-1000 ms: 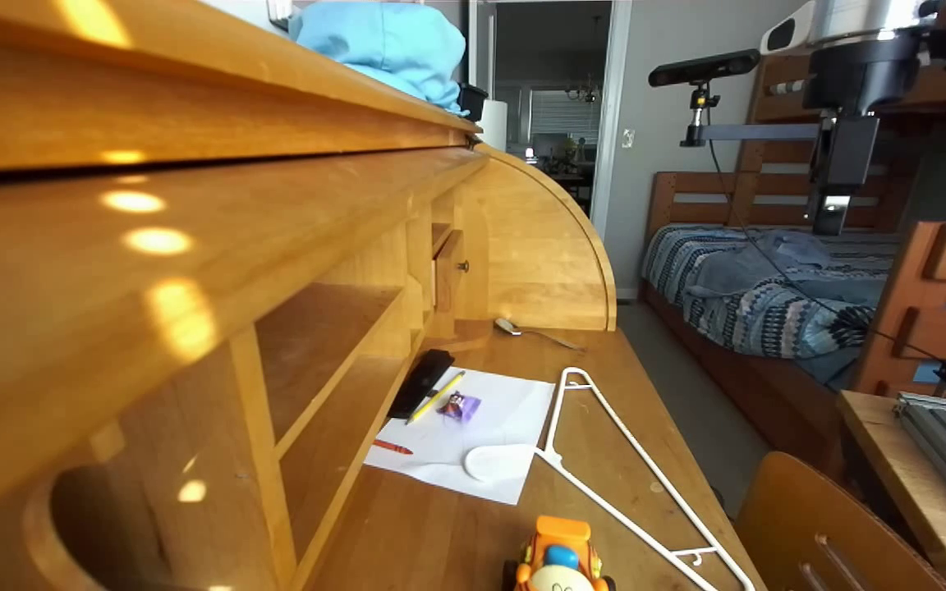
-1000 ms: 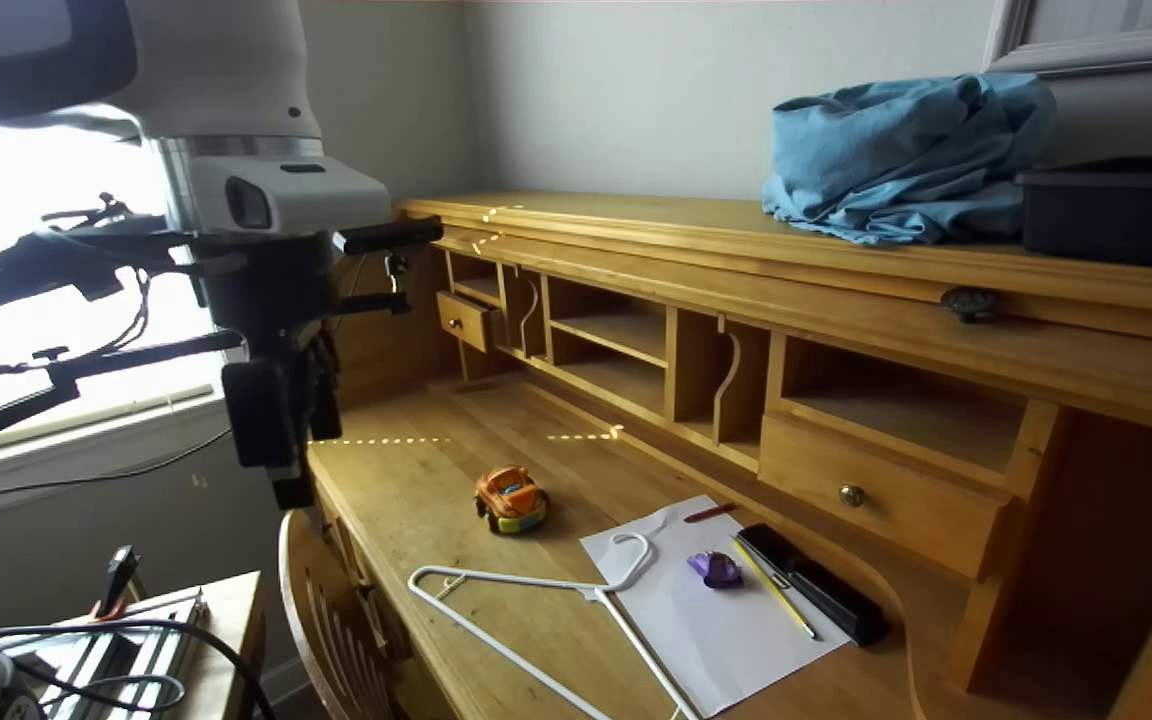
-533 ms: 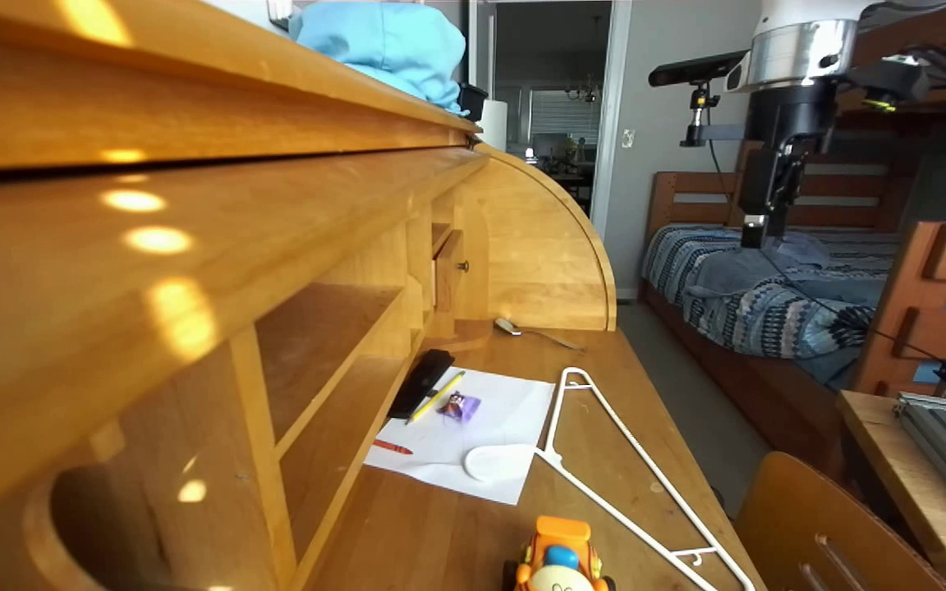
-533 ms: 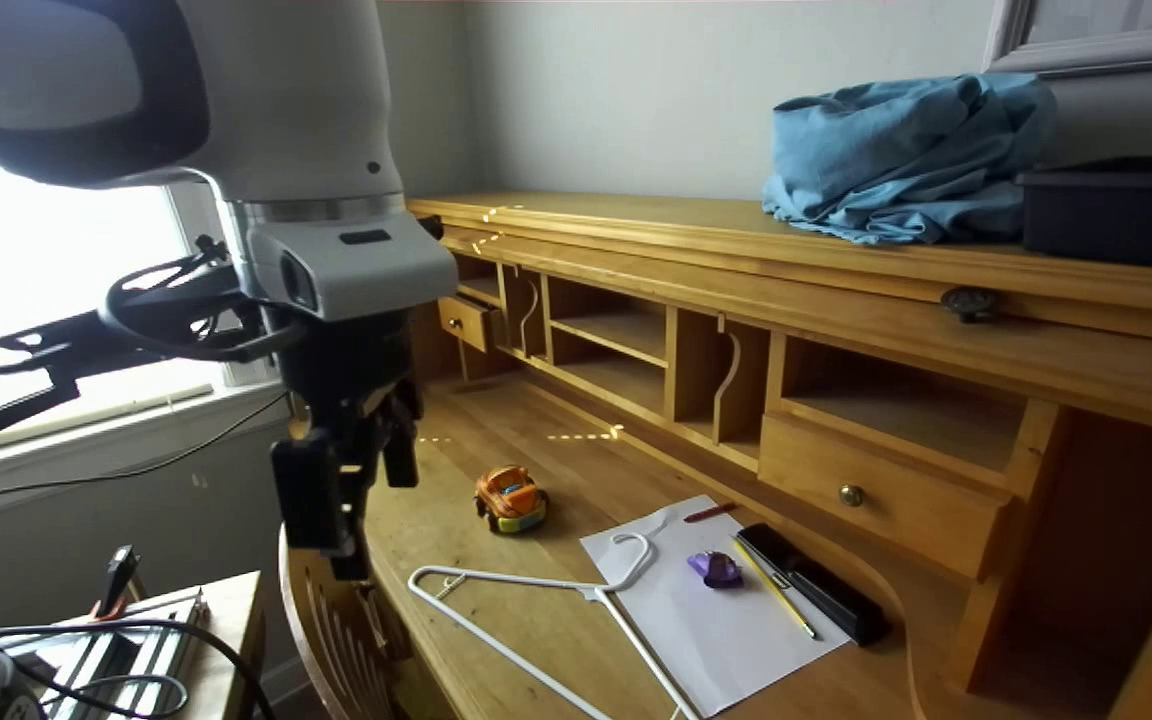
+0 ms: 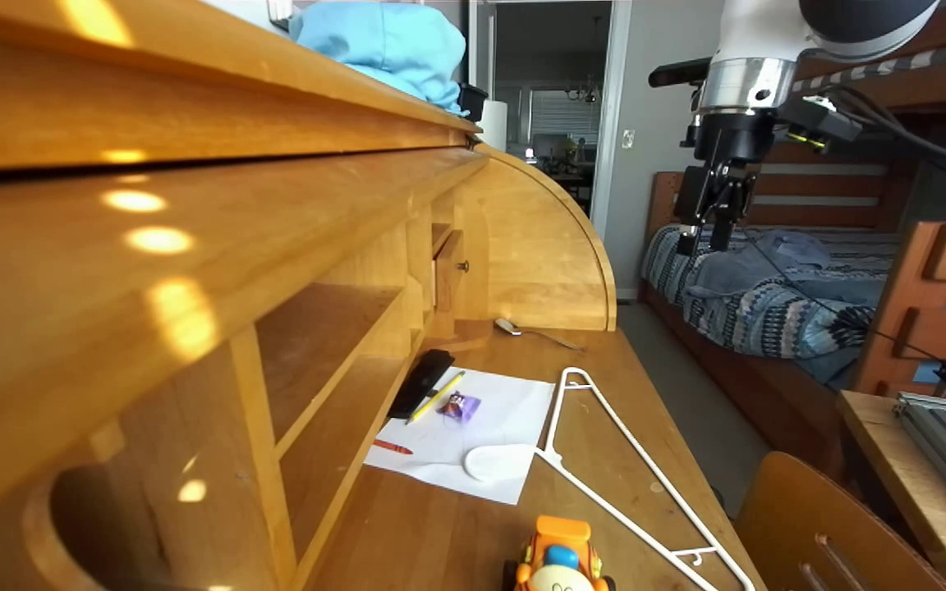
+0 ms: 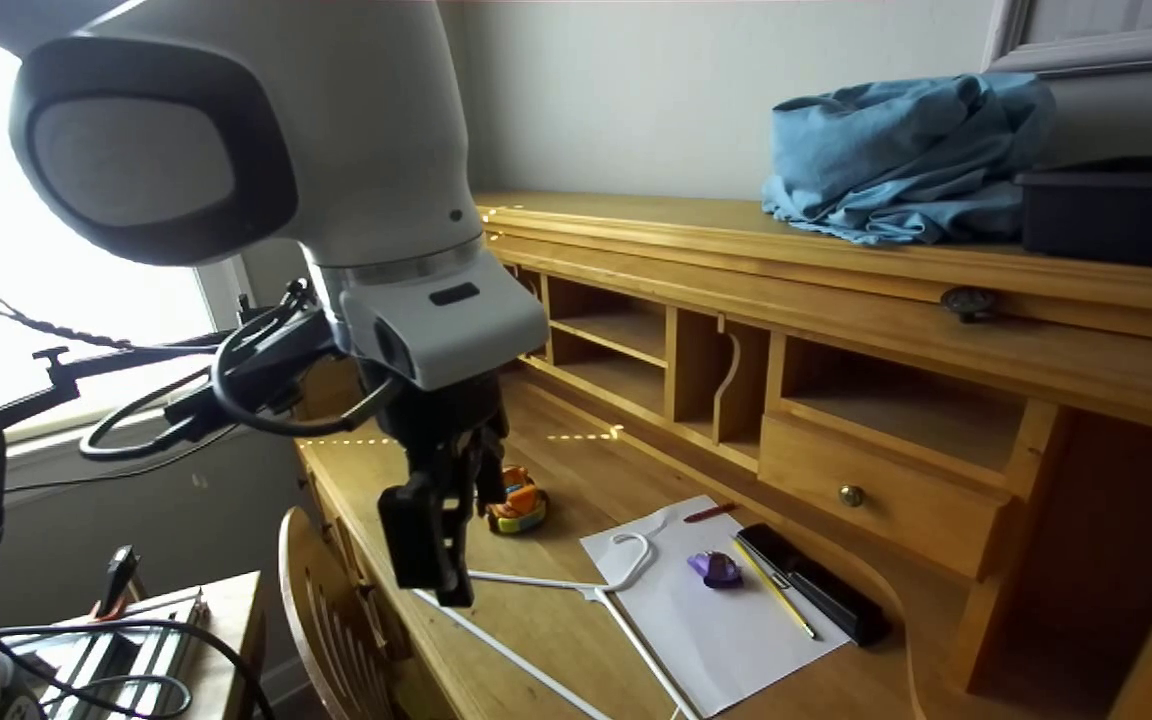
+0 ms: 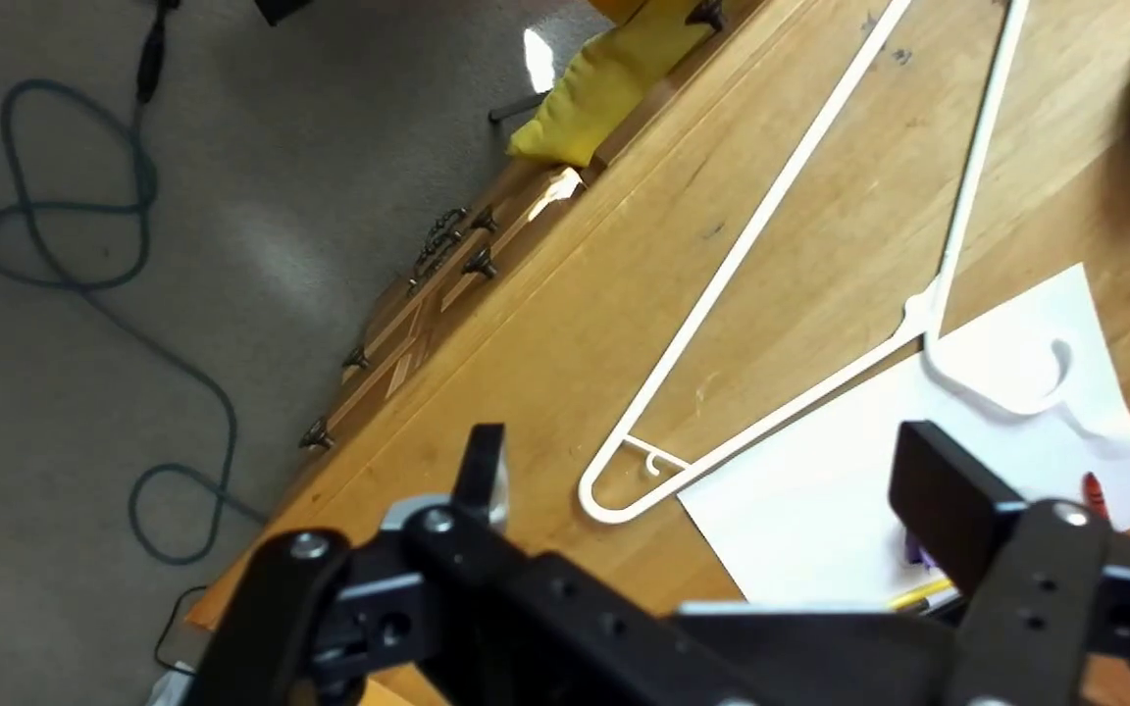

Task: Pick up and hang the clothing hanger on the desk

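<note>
My gripper (image 7: 705,471) hangs higher than the desk (image 7: 545,373), jaws wide apart. On the desk lies the hanger (image 7: 921,310), its hook (image 7: 1016,404) (white on white) over paper (image 7: 810,525). Beside the desk stands a chair (image 5: 810,501); farther from the desk, a bed (image 5: 769,394).

The gripper (image 6: 473,548) has come lower and nearer the desk (image 6: 586,480), turning a little but staying nearly upright. In an exterior view, one corner of the clothing hanger (image 6: 594,594) and part of the orange toy car (image 6: 521,505), both uncovered earlier, now sit behind it. In an exterior view, its fingers (image 5: 693,195), overlapping before, show a gap.
</note>
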Available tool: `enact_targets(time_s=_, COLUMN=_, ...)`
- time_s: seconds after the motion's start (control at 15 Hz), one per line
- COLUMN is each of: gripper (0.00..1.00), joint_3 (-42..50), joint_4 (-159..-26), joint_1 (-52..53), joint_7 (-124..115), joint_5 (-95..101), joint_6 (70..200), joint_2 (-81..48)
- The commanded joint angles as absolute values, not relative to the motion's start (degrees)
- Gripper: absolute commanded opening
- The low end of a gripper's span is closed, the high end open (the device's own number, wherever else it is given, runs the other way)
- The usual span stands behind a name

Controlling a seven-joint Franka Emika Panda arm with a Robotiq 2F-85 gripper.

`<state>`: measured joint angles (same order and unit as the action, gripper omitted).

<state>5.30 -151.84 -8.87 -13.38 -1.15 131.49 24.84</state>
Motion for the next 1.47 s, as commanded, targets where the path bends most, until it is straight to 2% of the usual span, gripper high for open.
enact_targets(time_s=0.0, gripper=1.00, joint_3=4.9, joint_4=-151.7, joint_1=-9.3, joint_7=-13.2, joint_5=-1.4, joint_6=131.4, joint_2=24.8)
enact_targets(time_s=0.4, gripper=1.00, joint_3=5.4, joint_4=-147.4, joint_1=-10.2, joint_7=-18.1, joint_5=-3.1, joint_6=135.8, joint_2=16.0)
enact_targets(time_s=1.07, gripper=1.00, joint_3=5.2, joint_4=-137.2, joint_1=-7.3, joint_7=-17.5, joint_5=-4.0, joint_6=146.5, joint_2=-5.6)
enact_targets(time_s=1.4, gripper=1.00, joint_3=4.9, joint_4=-131.8, joint_1=-6.3, joint_7=-18.9, joint_5=-9.2, joint_6=146.0, joint_2=-12.9)
